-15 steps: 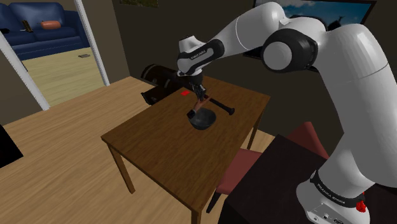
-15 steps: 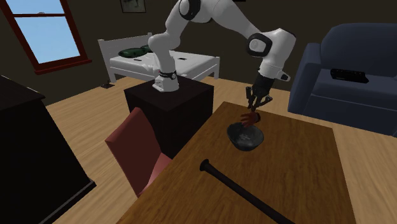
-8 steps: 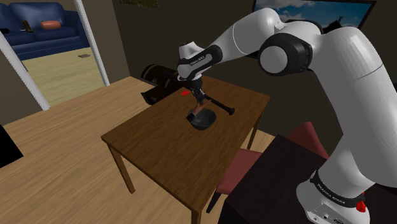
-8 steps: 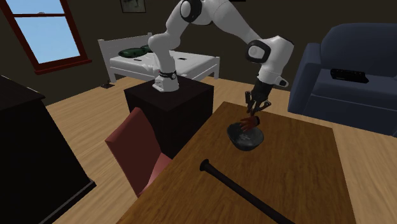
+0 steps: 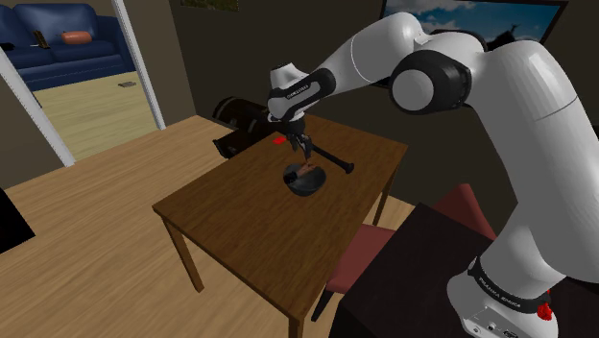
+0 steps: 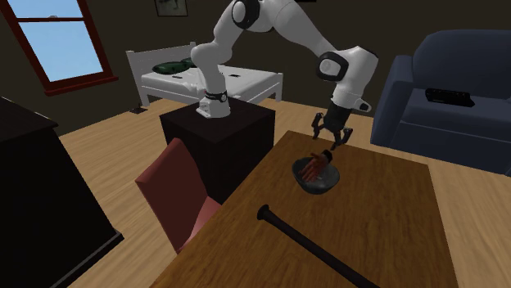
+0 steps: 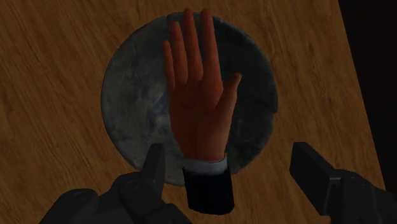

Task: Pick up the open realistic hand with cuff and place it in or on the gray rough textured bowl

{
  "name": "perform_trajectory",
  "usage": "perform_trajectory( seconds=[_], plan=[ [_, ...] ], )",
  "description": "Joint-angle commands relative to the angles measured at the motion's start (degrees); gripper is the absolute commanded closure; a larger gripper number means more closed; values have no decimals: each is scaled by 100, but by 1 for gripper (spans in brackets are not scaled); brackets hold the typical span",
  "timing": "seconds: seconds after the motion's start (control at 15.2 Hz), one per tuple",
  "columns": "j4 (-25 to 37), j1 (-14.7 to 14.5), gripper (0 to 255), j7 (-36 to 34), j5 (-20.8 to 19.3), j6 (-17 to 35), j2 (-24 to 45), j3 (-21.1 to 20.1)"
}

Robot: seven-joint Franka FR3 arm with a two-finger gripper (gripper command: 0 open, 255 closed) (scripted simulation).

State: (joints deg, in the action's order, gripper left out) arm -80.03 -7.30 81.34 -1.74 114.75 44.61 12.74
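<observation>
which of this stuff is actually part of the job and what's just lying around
Part of the job: hand, lying in the bowl; bowl; gripper, open above them.

Just lying about: bat on the table; chair; sofa; bed.

We saw the open hand [image 7: 198, 108], reddish-brown with a white cuff and dark sleeve end, lying flat in the mottled gray bowl [image 7: 127, 108], cuff overhanging the rim. The bowl stood upright on the wooden table [image 7: 57, 63].
</observation>
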Motion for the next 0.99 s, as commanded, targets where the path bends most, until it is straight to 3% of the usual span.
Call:
perform_trajectory(
  seconds=[0.0,0.13,0.4,0.92],
  plan=[
    [0,0,0,0,0,0,0,0],
    [0,0,0,0,0,0,0,0],
    [435,-49,0,-5,-15,-622,-183,9],
    [435,-49,0,-5,-15,-622,-183,9]
  ],
)
